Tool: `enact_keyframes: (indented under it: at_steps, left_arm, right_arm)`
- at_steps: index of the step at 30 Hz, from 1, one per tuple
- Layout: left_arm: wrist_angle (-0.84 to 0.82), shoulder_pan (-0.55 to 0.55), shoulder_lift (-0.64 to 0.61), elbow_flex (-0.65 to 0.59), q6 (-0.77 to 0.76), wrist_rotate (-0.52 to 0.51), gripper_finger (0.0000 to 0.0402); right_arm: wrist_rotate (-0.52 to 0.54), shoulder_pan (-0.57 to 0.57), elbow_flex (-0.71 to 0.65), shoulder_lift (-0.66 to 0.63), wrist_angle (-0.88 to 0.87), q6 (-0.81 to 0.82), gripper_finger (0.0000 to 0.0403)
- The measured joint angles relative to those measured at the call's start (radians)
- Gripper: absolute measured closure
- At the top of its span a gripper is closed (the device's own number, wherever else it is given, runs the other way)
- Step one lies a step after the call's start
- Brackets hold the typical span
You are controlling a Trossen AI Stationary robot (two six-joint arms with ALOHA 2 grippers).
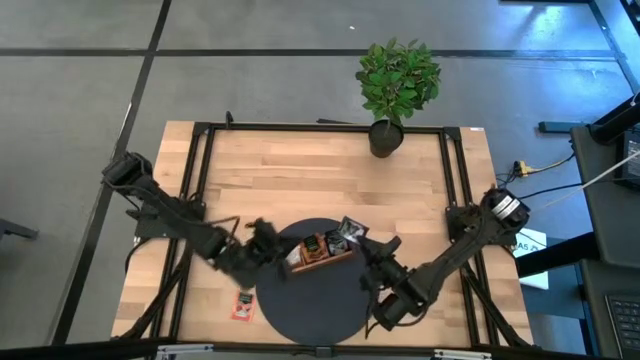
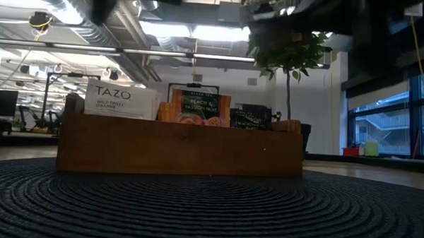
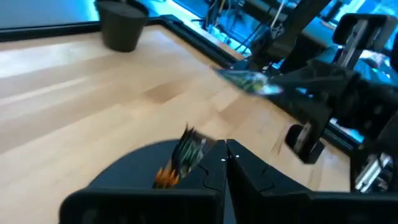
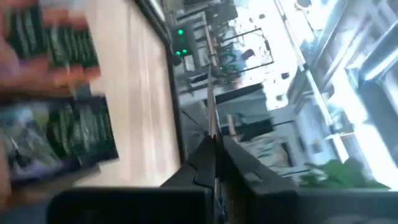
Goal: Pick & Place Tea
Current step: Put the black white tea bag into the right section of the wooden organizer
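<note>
A brown wooden tray [image 1: 322, 262] stands on the round dark mat [image 1: 310, 310] and holds several upright tea sachets [image 2: 198, 108]. My left gripper [image 1: 277, 248] is at the tray's left end, shut and empty. My right gripper [image 1: 368, 246] is at the tray's right end, shut on a dark sachet with a pale rim [image 1: 350, 232]. A red sachet [image 1: 243, 307] lies flat on the table, left of the mat. My left gripper [image 3: 225, 155] is shut on nothing, with the orange and green sachet standing in the tray beyond its fingertips. My right gripper [image 4: 214, 154] pinches one edge [image 3: 268, 87] of the dark sachet between its two fingers. The fingers lie nearly level, coming from the table's right. The sachet sticks out past the fingertips, clear of the tray.
A potted plant [image 1: 395, 90] stands at the table's far edge, right of centre. Black frame rails [image 1: 200, 170] run along the table's left and right sides. Bare wood lies between the mat and the plant.
</note>
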Motion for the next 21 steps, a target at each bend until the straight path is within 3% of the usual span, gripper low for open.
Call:
enact_keyframes:
  at_steps: [3, 8, 21]
  left_arm:
    - [0.13, 0.088, 0.027, 0.0, 0.118, 0.104, 0.039]
    - [0.29, 0.217, 0.076, 0.0, 0.268, 0.215, 0.038]
    - [0.515, 0.439, 0.144, 0.0, 0.294, 0.609, 0.0372]
  right_arm:
    - [0.011, -0.029, -0.038, 0.0, 0.096, -0.094, 0.0387]
    - [0.06, -0.052, -0.064, 0.0, 0.1, -0.17, 0.0387]
    - [0.095, -0.115, -0.062, 0.0, 0.097, -0.218, 0.0387]
